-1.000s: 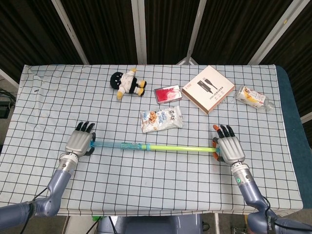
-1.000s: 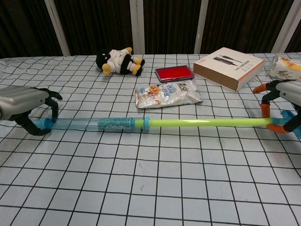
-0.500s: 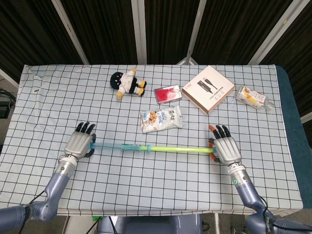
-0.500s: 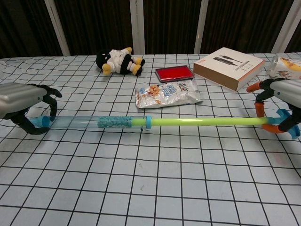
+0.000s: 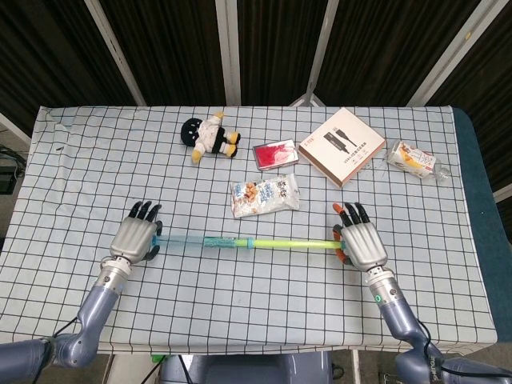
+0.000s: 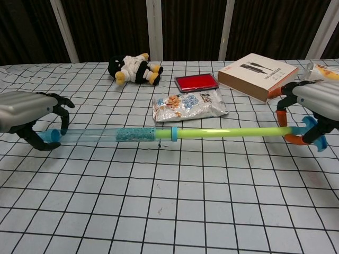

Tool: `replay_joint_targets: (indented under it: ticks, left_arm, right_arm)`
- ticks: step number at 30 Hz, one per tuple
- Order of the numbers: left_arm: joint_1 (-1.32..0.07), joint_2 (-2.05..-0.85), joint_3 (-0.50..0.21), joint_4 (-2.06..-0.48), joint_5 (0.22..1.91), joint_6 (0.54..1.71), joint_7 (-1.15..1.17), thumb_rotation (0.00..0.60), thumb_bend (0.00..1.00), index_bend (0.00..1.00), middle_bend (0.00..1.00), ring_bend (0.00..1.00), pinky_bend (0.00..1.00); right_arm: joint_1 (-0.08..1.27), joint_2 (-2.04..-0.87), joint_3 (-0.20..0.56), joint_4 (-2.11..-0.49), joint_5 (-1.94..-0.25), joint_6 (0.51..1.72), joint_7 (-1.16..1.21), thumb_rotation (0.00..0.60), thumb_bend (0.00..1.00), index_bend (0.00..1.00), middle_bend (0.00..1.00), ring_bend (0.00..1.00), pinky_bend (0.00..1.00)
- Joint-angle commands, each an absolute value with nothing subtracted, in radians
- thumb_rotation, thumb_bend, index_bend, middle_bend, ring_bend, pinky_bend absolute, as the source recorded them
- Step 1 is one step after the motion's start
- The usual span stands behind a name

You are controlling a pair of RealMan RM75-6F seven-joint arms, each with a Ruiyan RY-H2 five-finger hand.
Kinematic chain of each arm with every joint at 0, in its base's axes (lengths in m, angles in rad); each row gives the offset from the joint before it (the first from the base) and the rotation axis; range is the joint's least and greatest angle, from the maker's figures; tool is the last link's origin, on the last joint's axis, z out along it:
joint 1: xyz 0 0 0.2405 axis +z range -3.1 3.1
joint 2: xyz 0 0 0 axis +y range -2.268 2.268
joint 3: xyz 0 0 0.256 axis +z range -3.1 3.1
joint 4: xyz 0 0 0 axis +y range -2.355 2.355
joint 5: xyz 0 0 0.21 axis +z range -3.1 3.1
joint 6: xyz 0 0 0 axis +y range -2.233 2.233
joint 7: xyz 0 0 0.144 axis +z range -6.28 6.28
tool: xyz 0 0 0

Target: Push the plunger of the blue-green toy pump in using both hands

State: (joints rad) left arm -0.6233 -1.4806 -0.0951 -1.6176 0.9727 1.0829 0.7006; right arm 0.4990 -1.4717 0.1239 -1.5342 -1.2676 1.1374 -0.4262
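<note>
The toy pump lies left to right across the checked tablecloth: a clear blue barrel [image 5: 204,241] [image 6: 111,135] and a yellow-green plunger rod [image 5: 292,243] [image 6: 230,132] sticking out of its blue collar. My left hand [image 5: 134,238] [image 6: 26,116] curls around the barrel's left end. My right hand [image 5: 360,244] [image 6: 310,106] grips the blue handle at the rod's right end with curled fingers. The pump is lifted slightly off the cloth in the chest view.
Behind the pump lie a snack bag [image 5: 265,195], a red flat case [image 5: 276,154], a white and brown box [image 5: 342,146], a plush toy [image 5: 210,137] and a wrapped packet [image 5: 414,160] at the far right.
My right hand has moved left, pushing the rod further into the barrel; the exposed rod is shorter. The left hand and the barrel's collar have shifted a little right.
</note>
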Motion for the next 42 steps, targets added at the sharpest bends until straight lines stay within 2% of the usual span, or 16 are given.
replay_joint_targets:
  ticks: [1,19,42]
  left_arm:
    - [-0.628,-1.48,-0.101,-1.631,0.965,1.087,0.702,0.6,0.5,0.51,0.07,0.0,0.0]
    - [-0.644,-1.479,-0.104,-1.715,0.953,1.136,0.728,0.6,0.5,0.51,0.07,0.0,0.0]
    - [-0.654,-1.533,-0.088,-1.731,0.955,1.165,0.748,0.6,0.5,0.52,0.05,0.0,0.0]
  right_arm:
    - [0.502,-1.472,0.13,-1.551,-1.259,1.147,-0.454,0.6,0.43,0.7,0.15,0.0,0.0]
    - [0.512,-1.477,0.135,-1.669,-1.239,1.177,-0.551,0.6,0.43,0.7,0.16,0.0,0.0]
    - [0.537,-1.523,0.132,-1.71,-1.228,1.172,-0.593,0.6,0.43,0.71,0.17,0.0,0.0]
